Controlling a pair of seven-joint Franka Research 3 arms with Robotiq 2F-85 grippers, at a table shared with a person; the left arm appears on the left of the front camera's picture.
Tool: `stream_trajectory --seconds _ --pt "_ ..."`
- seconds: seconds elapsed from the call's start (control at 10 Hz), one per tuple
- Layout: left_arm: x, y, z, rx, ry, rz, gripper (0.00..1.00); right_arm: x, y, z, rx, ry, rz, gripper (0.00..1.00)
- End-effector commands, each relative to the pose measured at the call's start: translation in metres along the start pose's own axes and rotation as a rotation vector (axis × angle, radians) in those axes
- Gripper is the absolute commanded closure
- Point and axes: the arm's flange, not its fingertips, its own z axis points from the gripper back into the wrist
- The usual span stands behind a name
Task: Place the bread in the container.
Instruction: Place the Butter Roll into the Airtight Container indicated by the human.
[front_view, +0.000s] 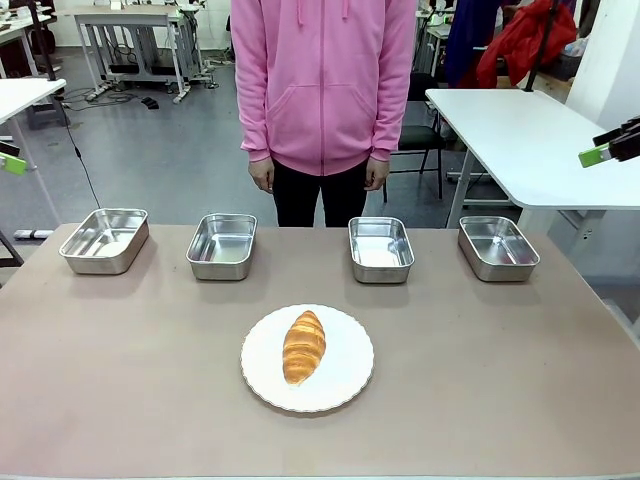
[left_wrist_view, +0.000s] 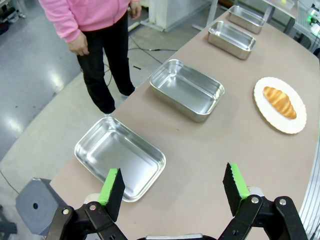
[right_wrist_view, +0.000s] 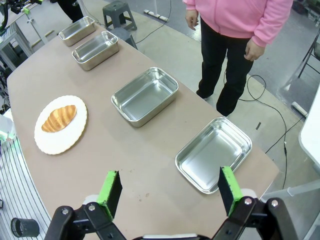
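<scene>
Bread (front_view: 304, 346) lies centred on a plate (front_view: 350, 385), seemingly reachable from either side; left tool (left_wrist_view: 173, 184) and right tool (right_wrist_view: 170, 186) hang spread, empty.

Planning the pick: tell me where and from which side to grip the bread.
Grip the bread across its thick middle, coming from straight above and closing across its short width. It lies flat on the white plate and its ends taper, so the middle likely holds best.
</scene>
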Motion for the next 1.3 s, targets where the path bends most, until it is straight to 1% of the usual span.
stream_trajectory --seconds 0.0,1.2 --pt "0.0008 -0.0005 0.0000 0.001 0.002 -0.004 0.00 0.0008 -0.0004 -0.0005 0.005 -0.012 0.003 0.00" --pt "0.0008 -0.0005 0.0000 0.001 0.002 -0.004 0.00 0.0008 -0.0004 -0.0005 0.005 -0.012 0.003 0.00"
